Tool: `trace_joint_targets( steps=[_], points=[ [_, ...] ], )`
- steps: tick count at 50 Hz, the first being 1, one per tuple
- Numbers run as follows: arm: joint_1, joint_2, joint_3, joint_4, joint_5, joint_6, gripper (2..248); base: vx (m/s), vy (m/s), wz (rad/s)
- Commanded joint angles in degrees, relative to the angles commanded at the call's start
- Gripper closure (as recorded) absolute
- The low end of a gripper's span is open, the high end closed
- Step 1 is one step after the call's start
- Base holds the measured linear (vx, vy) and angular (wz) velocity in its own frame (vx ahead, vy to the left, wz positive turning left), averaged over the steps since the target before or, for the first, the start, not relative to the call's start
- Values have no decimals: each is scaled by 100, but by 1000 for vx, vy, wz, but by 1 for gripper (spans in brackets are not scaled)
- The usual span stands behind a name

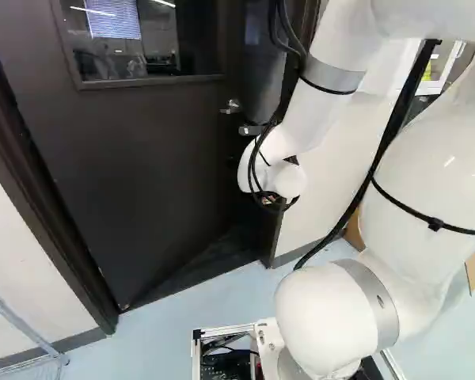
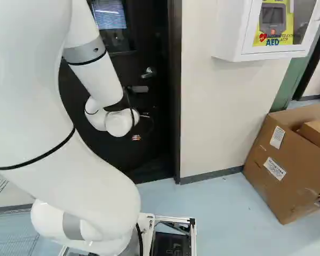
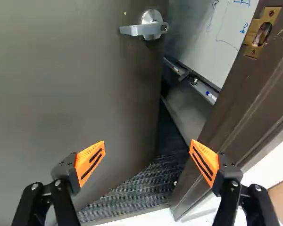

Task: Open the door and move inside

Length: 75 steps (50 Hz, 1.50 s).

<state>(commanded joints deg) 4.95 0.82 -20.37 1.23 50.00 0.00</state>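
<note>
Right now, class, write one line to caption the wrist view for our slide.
The door stands ajar before the open pincer, a whiteboard showing between lever handle and door frame.

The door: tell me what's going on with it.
A white robot arm is working at a dark door, which stands ajar, swung away from the robot. A whiteboard shows through the gap between the door and its frame. The tool is open and holds nothing; the lever handle is ahead of it, ungripped. The robot's base is on the near side, so it is not inside yet.
</note>
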Motion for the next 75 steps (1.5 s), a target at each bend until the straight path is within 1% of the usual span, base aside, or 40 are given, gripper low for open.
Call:
trace_joint_targets(
  steps=[52, 75],
  points=[
    [0, 0, 0, 0, 0, 0, 3, 44, 74, -184],
    [0, 0, 0, 0, 0, 0, 3, 38, 114, -21]
  ],
)
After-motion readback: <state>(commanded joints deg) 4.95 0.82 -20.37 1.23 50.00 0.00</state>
